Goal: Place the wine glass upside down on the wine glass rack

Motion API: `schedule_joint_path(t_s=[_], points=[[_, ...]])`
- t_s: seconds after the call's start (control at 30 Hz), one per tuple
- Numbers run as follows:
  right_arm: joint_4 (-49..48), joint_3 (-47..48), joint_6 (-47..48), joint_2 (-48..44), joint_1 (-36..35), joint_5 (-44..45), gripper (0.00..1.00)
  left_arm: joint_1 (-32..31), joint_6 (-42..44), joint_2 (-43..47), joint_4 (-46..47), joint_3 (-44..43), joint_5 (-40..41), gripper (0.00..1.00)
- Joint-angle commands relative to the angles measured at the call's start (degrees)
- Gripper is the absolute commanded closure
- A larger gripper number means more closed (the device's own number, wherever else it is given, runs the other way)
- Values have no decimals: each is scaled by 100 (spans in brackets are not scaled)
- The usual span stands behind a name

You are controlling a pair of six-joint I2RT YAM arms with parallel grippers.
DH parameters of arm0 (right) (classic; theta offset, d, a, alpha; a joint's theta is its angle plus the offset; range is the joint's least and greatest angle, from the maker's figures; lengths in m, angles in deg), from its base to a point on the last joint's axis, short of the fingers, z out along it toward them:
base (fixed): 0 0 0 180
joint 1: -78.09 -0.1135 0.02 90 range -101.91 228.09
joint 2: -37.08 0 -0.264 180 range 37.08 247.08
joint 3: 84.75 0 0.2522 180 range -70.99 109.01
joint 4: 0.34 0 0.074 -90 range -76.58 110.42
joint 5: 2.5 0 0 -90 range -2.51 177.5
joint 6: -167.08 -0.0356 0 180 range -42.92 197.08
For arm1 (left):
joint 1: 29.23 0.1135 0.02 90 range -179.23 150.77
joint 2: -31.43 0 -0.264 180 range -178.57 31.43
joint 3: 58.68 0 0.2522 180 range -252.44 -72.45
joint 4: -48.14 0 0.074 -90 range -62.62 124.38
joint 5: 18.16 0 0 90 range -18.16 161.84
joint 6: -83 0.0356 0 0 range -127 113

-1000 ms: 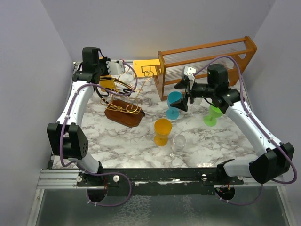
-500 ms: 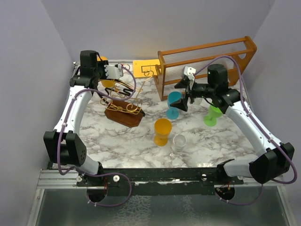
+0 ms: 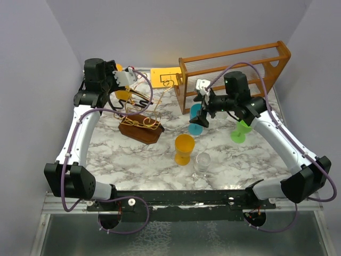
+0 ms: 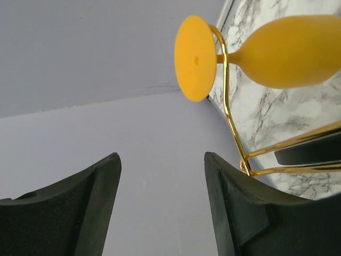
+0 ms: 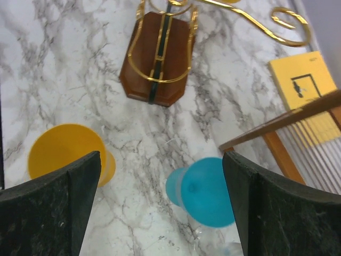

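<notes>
A yellow wine glass (image 4: 290,50) hangs upside down on the wine glass rack (image 3: 139,114), its foot (image 4: 195,57) caught in a gold wire arm (image 4: 230,120). The top view shows the same glass (image 3: 122,96) at the rack's back left. My left gripper (image 4: 162,157) stands open, a little apart from the glass and holding nothing; from above it (image 3: 125,80) sits just behind the rack. My right gripper (image 5: 161,160) is open above a blue glass (image 5: 205,189) that stands upright on the table. It (image 3: 201,109) hovers over that glass (image 3: 196,120) without touching it.
An orange-yellow glass (image 3: 184,149), a clear glass (image 3: 202,160) and a green glass (image 3: 241,130) stand on the marble table. A large wooden frame (image 3: 234,69) with clear rods fills the back right. A yellow card (image 3: 164,77) lies beside it. The rack's brown base (image 5: 157,61) sits centre left.
My left gripper has opened and drawn back to the left, leaving the yellow glass hanging on the rack. My right gripper has turned a little over the blue glass.
</notes>
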Motion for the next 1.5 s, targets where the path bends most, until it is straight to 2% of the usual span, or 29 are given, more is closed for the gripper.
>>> schedule_joint_path(t_s=[0.0,0.17,0.37,0.5,0.67,0.97,1.17,1.3,1.47], points=[[942,176,587,119,-780,771,6,40,-1463,178,691,-161,236,32],[1146,73,598,258,-1426,1409,9,40,-3040,393,904,-231,107,24],[1443,137,522,779,-2014,2341,17,40,-3805,676,583,-309,-360,11],[1618,261,469,1047,-2136,2652,25,40,-3850,766,459,-285,-434,10],[1779,374,496,1229,-2188,2613,34,40,-3781,847,422,-187,-298,9],[2056,644,578,1464,-2282,2387,59,40,-3526,938,328,-10,-313,9],[2213,787,645,1578,-2291,2308,79,40,-3446,948,292,46,-279,9],[2240,799,766,1596,-2291,2260,98,40,-3535,939,283,1,-270,9],[2112,847,857,1436,-2291,2191,99,40,-4009,905,120,-264,-402,4]])
